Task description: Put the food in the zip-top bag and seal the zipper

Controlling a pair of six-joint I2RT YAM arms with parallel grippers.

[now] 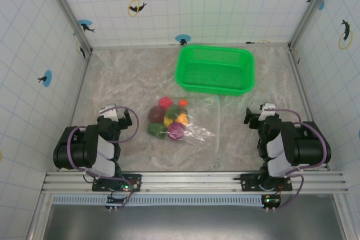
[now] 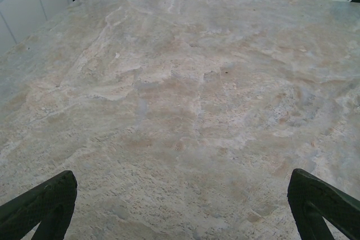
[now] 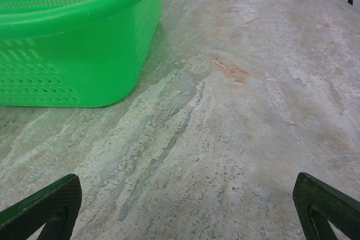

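From the overhead camera, the left fingers (image 1: 133,119) and right fingers (image 1: 249,117) sit low at the near side of the desk (image 1: 124,77), both spread wide and holding nothing. Between them lies the zip-top bag (image 1: 197,130), flat and crinkled, with the food (image 1: 167,119) bunched in a tight cluster at its left end. I cannot tell whether the pieces are inside the film or just resting against it. The zipper (image 1: 217,125) runs as a pale straight strip along the bag's right edge, nearer my right arm. The green basket (image 1: 185,66) stands behind the bag, near the back wall and apart from the food. There is open desk to the left of the cluster and along the right wall.

On the left wrist camera, the left fingers (image 2: 48,203) show as dark tips in the two bottom corners, wide apart, with bare marbled desk (image 2: 180,99) running clear to the tiled wall.

On the right wrist camera, the right fingers (image 3: 323,206) are equally wide and empty. The green basket (image 3: 84,54) fills the upper left, its rounded corner facing me, and bare desk (image 3: 253,111) opens to the right of it.
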